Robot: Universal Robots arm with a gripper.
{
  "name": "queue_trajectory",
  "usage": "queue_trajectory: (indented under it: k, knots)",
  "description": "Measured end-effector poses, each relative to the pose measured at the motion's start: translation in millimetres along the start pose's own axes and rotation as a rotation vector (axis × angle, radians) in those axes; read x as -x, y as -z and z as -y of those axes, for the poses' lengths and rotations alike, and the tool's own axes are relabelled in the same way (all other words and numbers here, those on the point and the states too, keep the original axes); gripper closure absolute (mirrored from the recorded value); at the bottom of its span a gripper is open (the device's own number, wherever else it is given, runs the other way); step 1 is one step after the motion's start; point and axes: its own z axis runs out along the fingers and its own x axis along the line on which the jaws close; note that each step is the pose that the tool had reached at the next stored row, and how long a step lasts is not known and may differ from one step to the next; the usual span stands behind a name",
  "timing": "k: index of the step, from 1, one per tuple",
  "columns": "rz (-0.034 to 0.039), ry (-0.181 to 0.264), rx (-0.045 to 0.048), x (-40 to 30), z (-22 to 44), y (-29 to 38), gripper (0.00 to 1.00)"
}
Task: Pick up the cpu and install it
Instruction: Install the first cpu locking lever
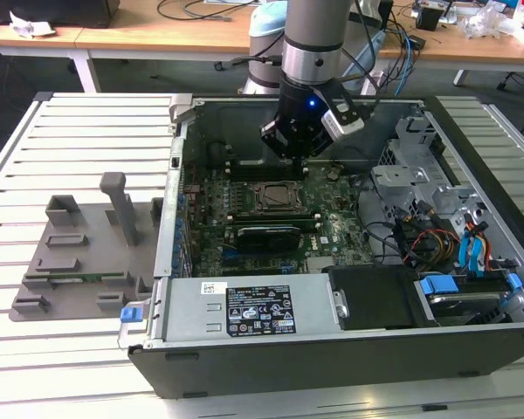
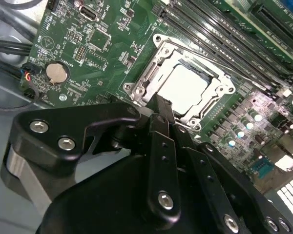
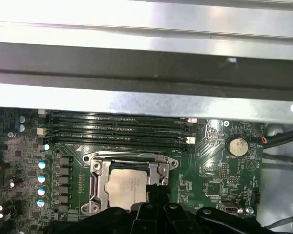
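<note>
Pincer (image 1: 295, 150) hangs on the grey arm above the far half of an open computer case (image 1: 332, 349) in the exterior view. It hovers over the motherboard (image 1: 271, 209), just beyond the silver-framed socket (image 1: 278, 196). Whether its fingers are apart or together cannot be told from this view. The case lies on a white slatted tabletop (image 1: 79, 131). A grey fixture plate (image 1: 79, 262) with upright blocks sits on the tabletop toward the exterior view's left, just beside the case. Inside the case, a silver power supply (image 1: 244, 310) runs along the near edge, and blue and orange cables (image 1: 458, 244) crowd the side toward the exterior view's right.

In the second wrist view, the black pincer (image 2: 161, 105) fills the foreground with its linkages and screws. The two fingers (image 2: 163, 117) are drawn together, and nothing is held between them. Their tips hover at the rim of the socket (image 2: 151, 78). The cpu (image 2: 183, 87), a pale silver square, lies flat inside the socket, framed by the metal bracket. A round coin battery (image 2: 56, 72) sits on the green board, well apart from the socket.

In the first wrist view, the cpu (image 3: 128, 187) again lies seated in the socket (image 3: 96, 180). The dark tip of the pincer (image 3: 156, 192) stands just beside the chip's edge. Long black memory slots (image 3: 117, 129) run alongside the socket, between it and the case's metal wall (image 3: 146, 105). The coin battery (image 3: 238, 145) sits off to one side.
</note>
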Motion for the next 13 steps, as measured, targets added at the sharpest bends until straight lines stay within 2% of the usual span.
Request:
queue_trajectory:
  k: [2, 13]
  knots:
    - [0.0001, 0.0, -0.0005, 0.1, 0.2, 5.0, 0.89]
    - [0.0001, 0.0, -0.0006, 0.0, 0.2, 5.6, 0.89]
